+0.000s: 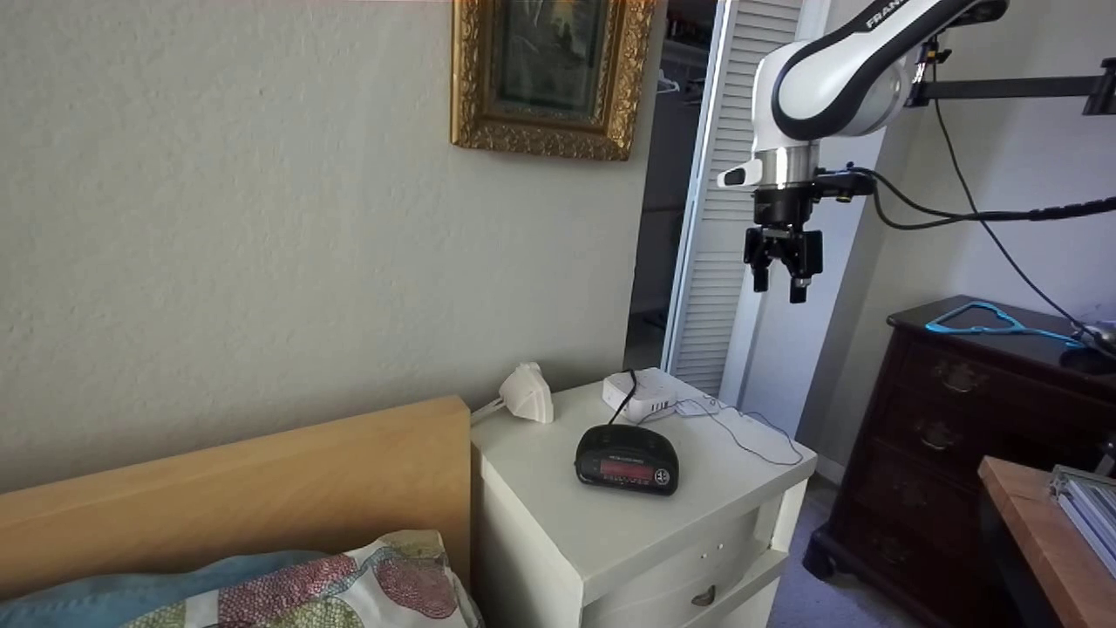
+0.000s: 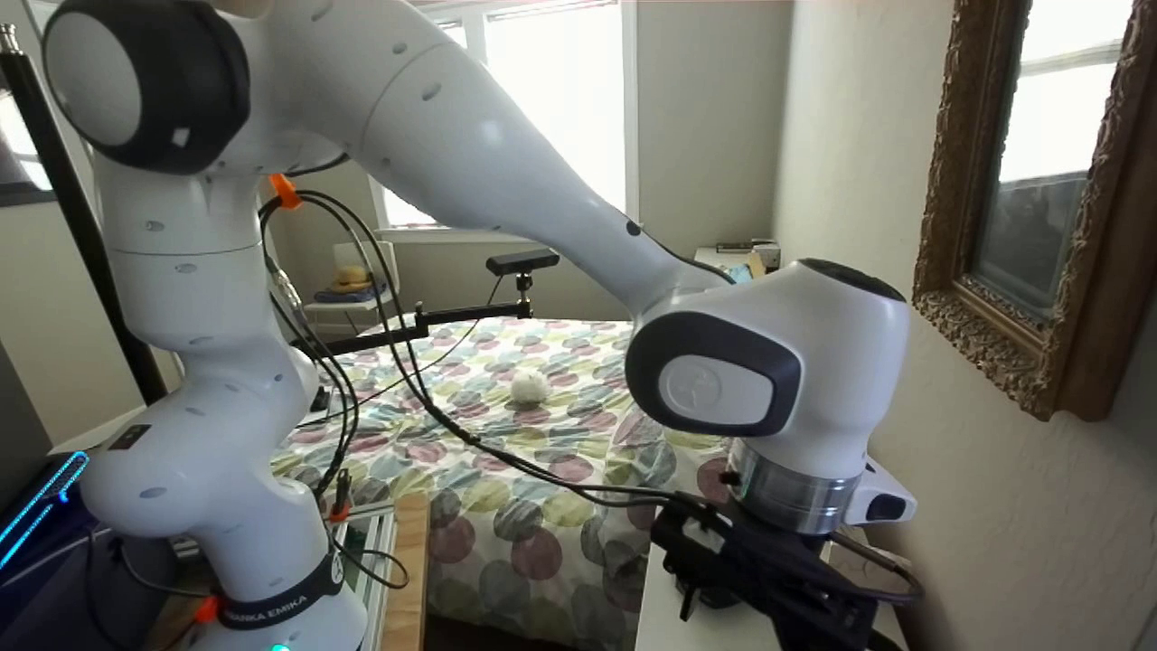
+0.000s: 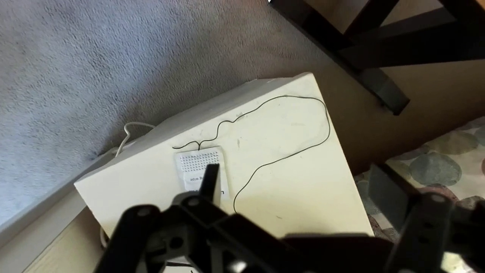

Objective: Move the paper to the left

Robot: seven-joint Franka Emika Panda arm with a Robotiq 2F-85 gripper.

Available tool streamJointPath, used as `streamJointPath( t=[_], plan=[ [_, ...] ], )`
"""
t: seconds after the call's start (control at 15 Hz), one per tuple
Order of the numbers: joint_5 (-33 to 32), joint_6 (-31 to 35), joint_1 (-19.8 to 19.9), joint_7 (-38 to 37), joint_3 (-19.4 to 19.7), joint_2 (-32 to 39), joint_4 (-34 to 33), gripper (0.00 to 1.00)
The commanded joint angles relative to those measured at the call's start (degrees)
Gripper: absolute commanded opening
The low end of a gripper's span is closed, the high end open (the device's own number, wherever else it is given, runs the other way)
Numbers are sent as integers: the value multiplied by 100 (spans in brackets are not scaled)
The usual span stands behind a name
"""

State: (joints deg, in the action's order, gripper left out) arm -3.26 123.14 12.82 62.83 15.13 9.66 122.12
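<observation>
Bedding of white cloth printed with maroon and green rounds (image 1: 349, 593) lies nearest in an exterior view, in front of a pale wooden headboard (image 1: 349, 467). Beside the headboard stands a white-painted nightstand (image 1: 554, 488). On its top sits a black oval alarm clock (image 1: 626, 455), and behind that a white vented box (image 1: 641, 397). The paper (image 3: 194, 172), a flat white rectangular packet with dotted print, lies on the nightstand just beside the box; whether they touch cannot be told. A thin dark wire (image 3: 329, 125) meets the paper's edge and loops across the top. Well above hangs the black two-fingered gripper (image 1: 779, 284), its fingers (image 3: 209, 180) spread apart; in the wrist view one of them covers part of the paper. Farther off stands a dark wooden chest of drawers (image 1: 889, 488) with a bright blue hanger (image 1: 1014, 326) lying on it.
</observation>
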Motion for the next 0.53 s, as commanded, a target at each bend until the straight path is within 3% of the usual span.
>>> streamJointPath(
  t=[0.0,0.47],
  plan=[
    [37,300,203,494,-248,611,-402,100],
    [-5,1513,409,416,-475,1306,-342,100]
  ],
)
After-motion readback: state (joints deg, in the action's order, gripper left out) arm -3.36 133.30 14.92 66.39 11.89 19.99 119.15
